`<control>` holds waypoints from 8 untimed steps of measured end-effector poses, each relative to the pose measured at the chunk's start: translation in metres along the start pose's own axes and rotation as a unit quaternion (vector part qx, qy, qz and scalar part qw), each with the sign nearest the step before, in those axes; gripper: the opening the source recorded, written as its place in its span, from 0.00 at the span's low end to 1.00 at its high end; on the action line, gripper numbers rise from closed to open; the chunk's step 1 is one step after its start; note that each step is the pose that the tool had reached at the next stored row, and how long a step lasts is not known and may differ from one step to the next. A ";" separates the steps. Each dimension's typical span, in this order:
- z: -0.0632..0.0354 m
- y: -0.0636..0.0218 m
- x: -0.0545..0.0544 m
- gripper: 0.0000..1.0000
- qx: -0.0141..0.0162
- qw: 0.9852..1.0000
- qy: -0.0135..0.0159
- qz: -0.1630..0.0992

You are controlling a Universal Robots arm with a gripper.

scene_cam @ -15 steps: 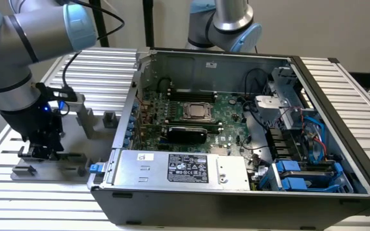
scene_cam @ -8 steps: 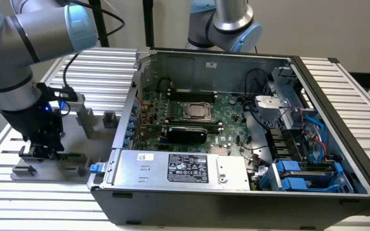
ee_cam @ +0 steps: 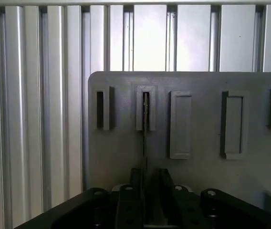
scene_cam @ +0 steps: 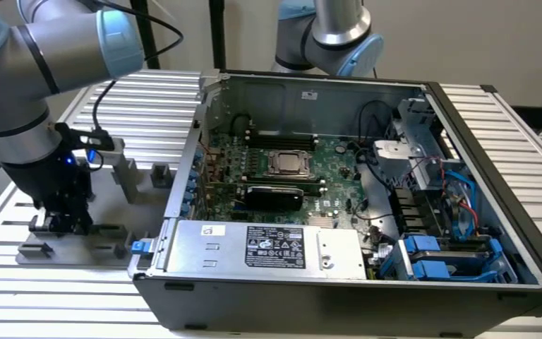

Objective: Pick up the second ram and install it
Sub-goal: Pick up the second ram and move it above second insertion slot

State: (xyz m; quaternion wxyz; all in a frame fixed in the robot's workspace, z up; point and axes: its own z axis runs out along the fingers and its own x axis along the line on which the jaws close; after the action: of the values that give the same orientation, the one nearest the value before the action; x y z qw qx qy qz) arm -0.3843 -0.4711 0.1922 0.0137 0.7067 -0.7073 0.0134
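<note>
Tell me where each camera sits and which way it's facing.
Exterior view: high, off the arm, looking down on the open case and plate; arm and gripper show.
Wrist view: on the wrist, looking past the gripper down at the plate, ram edge-on in a block.
Shared: gripper and plate.

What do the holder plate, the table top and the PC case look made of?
Holder plate: matte grey plastic, probably printed or moulded; uniform dull surface, soft-edged raised blocks.
Table top: bare aluminium, likely extruded; long parallel ribs with a satin sheen.
PC case: seemingly thin sheet metal, plain grey inside; folded edges.
</note>
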 end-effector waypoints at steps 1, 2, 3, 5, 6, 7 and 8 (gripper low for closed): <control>0.0000 -0.0001 0.000 0.00 0.000 1.000 0.001 0.000; 0.0000 0.0000 0.000 0.00 0.000 1.000 0.002 0.000; 0.0000 0.0000 0.000 0.00 0.000 1.000 0.002 0.000; -0.0001 0.0000 0.000 0.00 0.000 1.000 0.002 0.000; -0.0001 0.0000 0.000 0.00 0.000 1.000 0.002 0.000; -0.0001 0.0000 0.000 0.00 0.000 1.000 0.002 0.000; -0.0001 0.0000 0.000 0.00 0.000 1.000 0.002 0.000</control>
State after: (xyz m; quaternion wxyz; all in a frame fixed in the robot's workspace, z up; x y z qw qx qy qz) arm -0.3843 -0.4711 0.1923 0.0153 0.7067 -0.7072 0.0150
